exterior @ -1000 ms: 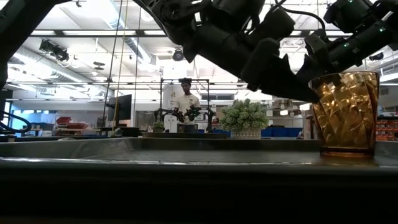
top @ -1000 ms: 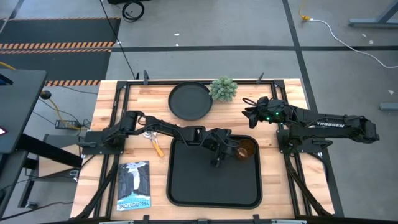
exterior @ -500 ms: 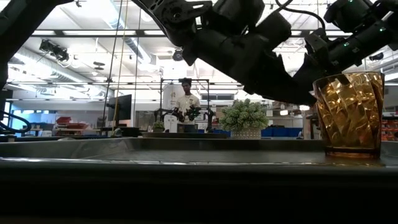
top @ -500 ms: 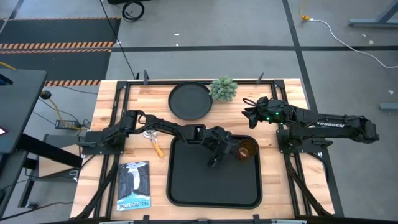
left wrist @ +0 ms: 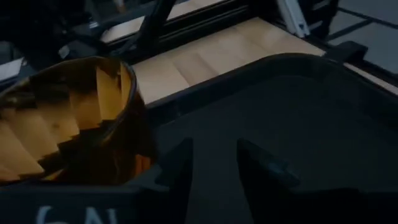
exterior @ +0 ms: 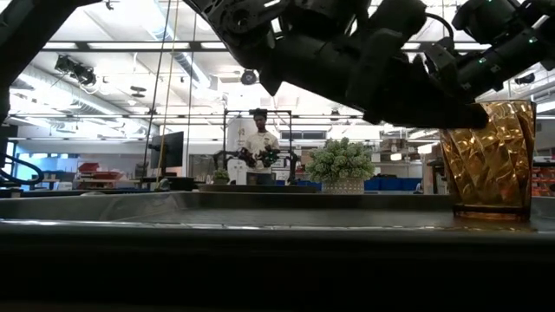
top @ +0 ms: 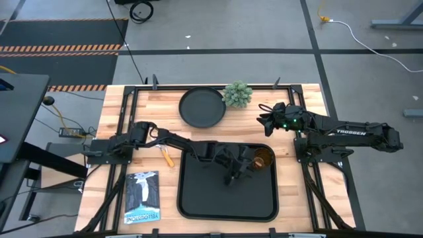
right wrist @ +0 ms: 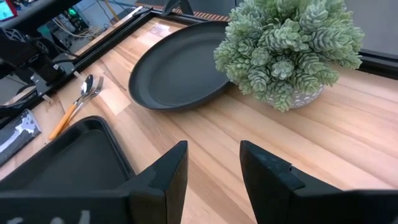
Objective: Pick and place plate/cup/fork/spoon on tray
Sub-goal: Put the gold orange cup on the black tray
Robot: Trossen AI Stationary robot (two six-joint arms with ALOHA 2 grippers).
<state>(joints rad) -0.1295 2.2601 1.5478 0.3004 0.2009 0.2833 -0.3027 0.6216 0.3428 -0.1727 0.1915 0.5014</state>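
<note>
left gripper (top: 239, 173) has slid back off the amber tumbler cup (top: 262, 157), fingers apart, empty | cup upright in large black rectangular tray (top: 198, 198), far right corner | round black plate (top: 202, 107), fork and spoon (right wrist: 83, 93) on wood, half hidden | right gripper (right wrist: 211, 163) parted near plant | arm reads TROSSEN

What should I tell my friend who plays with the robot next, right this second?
Left tool: open, over the large black rectangular tray, beside the small amber see-through cup and holding nothing.
Right tool: open, empty, waiting above the table near the small green potted plant.
Done: the cup stands upright in the tray's far right corner.
Left to do: the round black plate sits on the wood beyond the tray; the orange-handled fork and orange-handled spoon lie together on the wood left of the tray. All three must go on the tray.
</note>
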